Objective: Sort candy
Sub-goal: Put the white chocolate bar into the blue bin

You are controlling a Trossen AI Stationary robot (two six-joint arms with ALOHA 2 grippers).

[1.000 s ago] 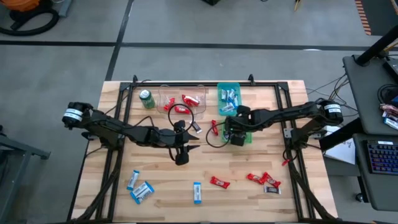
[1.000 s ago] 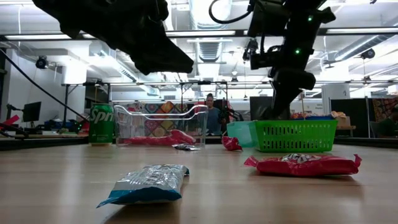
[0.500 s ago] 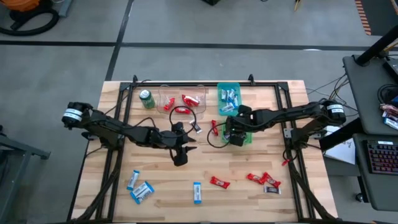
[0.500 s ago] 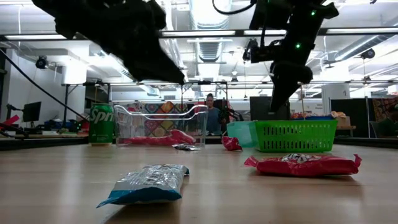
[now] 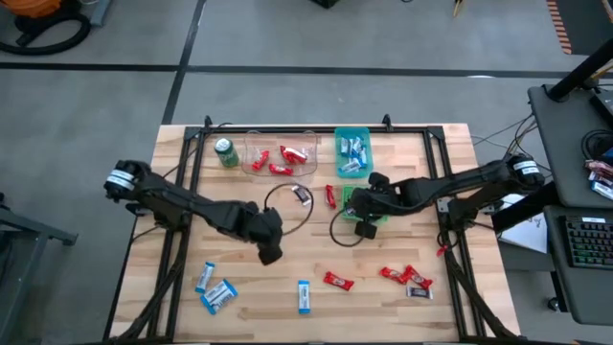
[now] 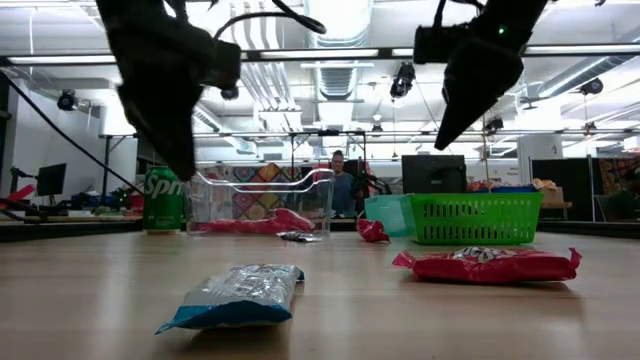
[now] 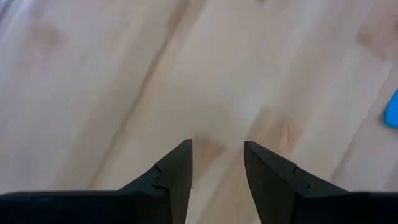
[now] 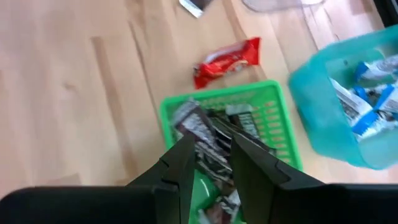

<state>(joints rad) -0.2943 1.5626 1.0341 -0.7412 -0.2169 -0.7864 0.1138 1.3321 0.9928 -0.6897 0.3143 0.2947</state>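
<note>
1. The left claw (image 5: 271, 254) hangs over bare worktop (image 5: 383, 307) near the middle, fingers (image 7: 177, 174) parted with nothing between them.
2. The right claw (image 5: 364, 228) hovers at the green basket (image 5: 381, 217), fingers (image 8: 180, 163) slightly apart and empty.
3. The basket holds dark bars (image 8: 208, 134), mostly lying slantwise.
4. The teal bin (image 5: 352, 136) beside it holds blue-and-white bars (image 5: 354, 153).
5. The clear bin (image 5: 251, 144) holds red bars (image 5: 280, 170), near the green can (image 5: 226, 151).
6. Loose on the worktop: a red bar (image 5: 332, 195) pointing front to back just left of the basket, and a dark bar (image 5: 302, 195) lying aslant.
7. Along the front edge: three blue bars (image 5: 218, 296), the one at centre (image 5: 304, 296) lying front to back; a red bar (image 5: 337, 281) lying across; and red bars (image 5: 402, 276) with one dark bar (image 5: 419, 292) at the right.
</note>
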